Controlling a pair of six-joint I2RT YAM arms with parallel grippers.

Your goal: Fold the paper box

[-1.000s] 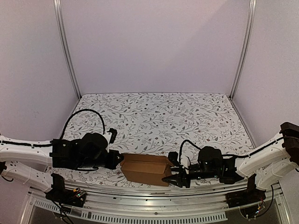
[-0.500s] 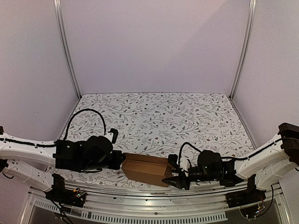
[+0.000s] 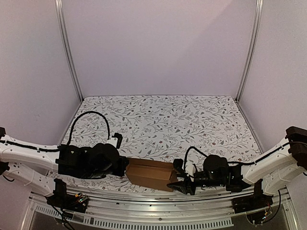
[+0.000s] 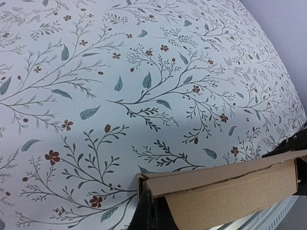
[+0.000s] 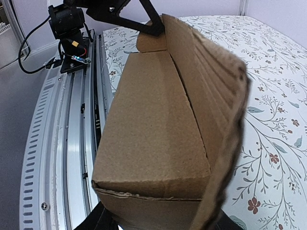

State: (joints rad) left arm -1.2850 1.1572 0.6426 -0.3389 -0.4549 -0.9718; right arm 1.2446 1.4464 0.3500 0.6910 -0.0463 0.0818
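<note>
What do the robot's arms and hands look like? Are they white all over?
Not all over. The left arm and right arm have long, smooth white parts, then chunky black parts near the wrists. The left hand and right hand are black with slim, pointed fingers. A thin black cable loops up over each arm.
</note>
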